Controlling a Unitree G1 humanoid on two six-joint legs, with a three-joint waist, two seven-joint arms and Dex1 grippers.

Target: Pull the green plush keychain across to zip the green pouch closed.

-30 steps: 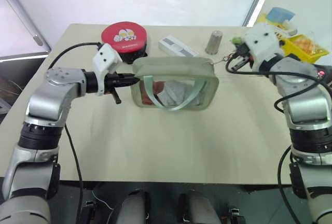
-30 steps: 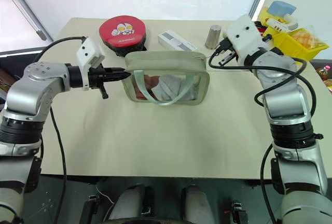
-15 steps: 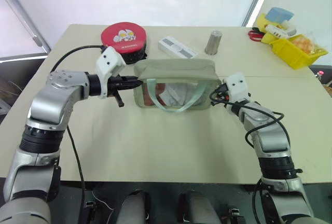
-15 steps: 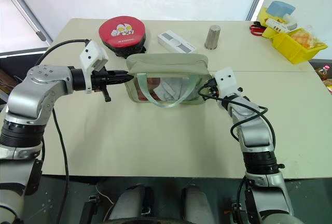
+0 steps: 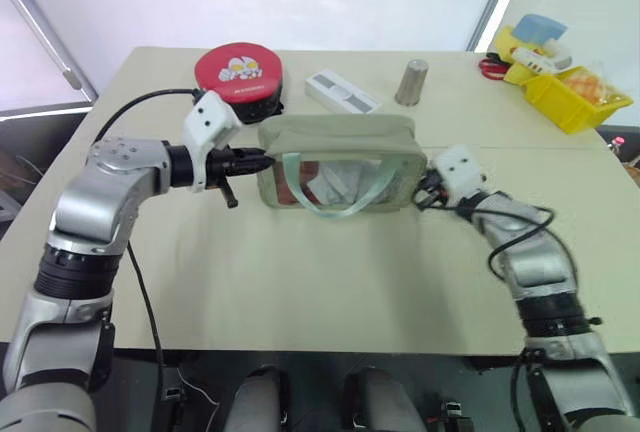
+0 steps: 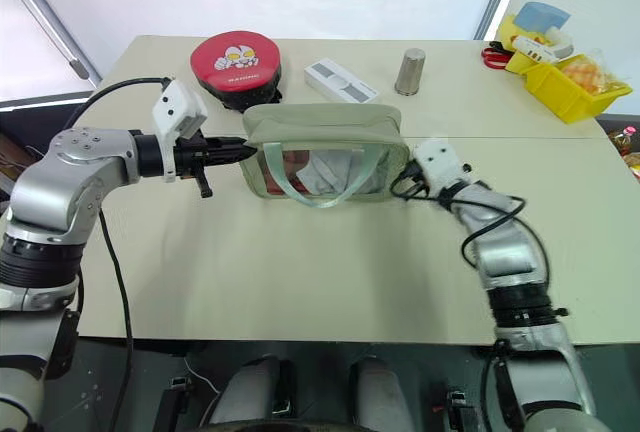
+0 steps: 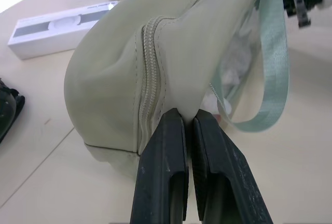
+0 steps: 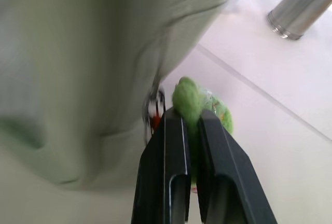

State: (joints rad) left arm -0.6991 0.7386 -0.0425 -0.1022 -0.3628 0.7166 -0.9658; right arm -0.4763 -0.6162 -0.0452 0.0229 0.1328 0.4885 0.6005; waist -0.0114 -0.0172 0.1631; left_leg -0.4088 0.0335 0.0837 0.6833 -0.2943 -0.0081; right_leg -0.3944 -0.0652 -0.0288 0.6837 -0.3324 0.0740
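The green pouch (image 6: 322, 150) lies mid-surface. Left gripper (image 7: 188, 117) jaws pinch its end fabric, nearly closed. Right gripper (image 8: 190, 116) jaws clamp the green plush keychain (image 8: 189, 98) at the opposite end. Risk: soft fuzz slipping free under pull.

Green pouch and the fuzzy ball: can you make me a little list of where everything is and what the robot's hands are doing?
pouch: green pouch lies mid-table, zipper looks closed at the left end
fuzzy ball: green plush keychain at the pouch's right end, on a metal ring
left gripper: pinching the pouch's left end
right gripper: closed on the keychain
behind pouch: red round case, white box, metal cup
far right: yellow bin
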